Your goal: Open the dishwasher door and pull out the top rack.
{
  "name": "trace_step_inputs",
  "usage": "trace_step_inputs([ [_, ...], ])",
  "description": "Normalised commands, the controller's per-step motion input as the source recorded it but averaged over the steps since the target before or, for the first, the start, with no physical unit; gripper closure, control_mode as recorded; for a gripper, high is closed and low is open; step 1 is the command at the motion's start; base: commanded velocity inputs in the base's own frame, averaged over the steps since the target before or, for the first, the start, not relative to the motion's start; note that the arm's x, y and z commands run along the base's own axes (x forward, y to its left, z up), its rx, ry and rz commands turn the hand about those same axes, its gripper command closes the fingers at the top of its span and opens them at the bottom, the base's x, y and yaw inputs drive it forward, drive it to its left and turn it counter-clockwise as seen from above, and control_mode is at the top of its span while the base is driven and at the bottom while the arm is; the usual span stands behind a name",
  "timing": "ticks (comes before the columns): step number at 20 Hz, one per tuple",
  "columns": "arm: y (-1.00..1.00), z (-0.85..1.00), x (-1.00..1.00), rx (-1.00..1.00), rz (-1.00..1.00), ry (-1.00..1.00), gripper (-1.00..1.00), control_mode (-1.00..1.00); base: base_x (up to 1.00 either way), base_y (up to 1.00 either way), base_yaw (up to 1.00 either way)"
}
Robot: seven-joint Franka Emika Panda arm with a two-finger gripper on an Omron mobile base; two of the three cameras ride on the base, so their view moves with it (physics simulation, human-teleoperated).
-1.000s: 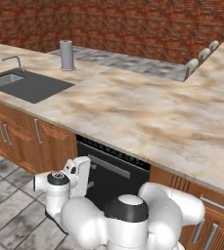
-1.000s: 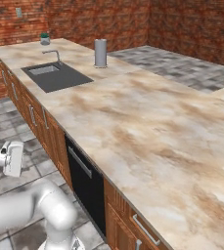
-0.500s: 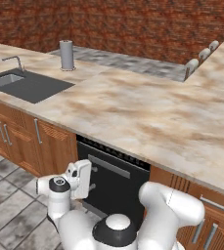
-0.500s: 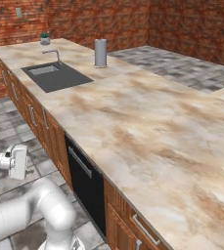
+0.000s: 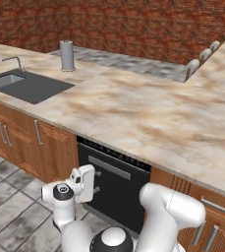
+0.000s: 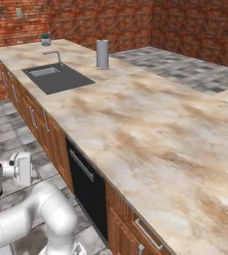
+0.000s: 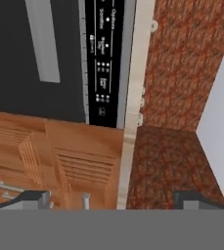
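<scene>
The dishwasher door is a flat black panel under the counter, standing shut, with a grey bar handle and a dark control strip on top. It also appears in the right base view as the dishwasher door. My gripper hovers just left of the door at about handle height, apart from it, open and empty. The gripper is out over the floor. In the rolled hand view the door, its handle and the control strip lie ahead of the open gripper. The top rack is hidden behind the door.
Brown wooden cabinet doors flank the dishwasher on both sides. The marble counter overhangs above, carrying a sink and a grey cylinder. Grey tiled floor lies open to the left. A brick wall stands behind.
The hand has moved a little to the right, nearer to the dishwasher door, and the arm's elbow has swung round below it. The door has stayed shut.
</scene>
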Motion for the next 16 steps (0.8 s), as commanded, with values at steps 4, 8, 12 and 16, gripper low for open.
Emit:
trace_step_inputs([
  [4, -0.13, -0.01, 0.00, -0.07, 0.00, -0.11, -1.00, -1.00, 0.00, 0.00, 0.00],
  [8, -0.13, -0.01, 0.00, -0.06, 0.00, -0.10, -1.00, -1.00, 0.00, 0.00, 0.00],
  [12, -0.15, 0.00, 0.00, -0.05, 0.00, -0.10, -1.00, -1.00, 0.00, 0.00, 0.00],
  [16, -0.19, -0.03, 0.00, -0.05, 0.00, -0.09, -1.00, -1.00, 0.00, 0.00, 0.00],
])
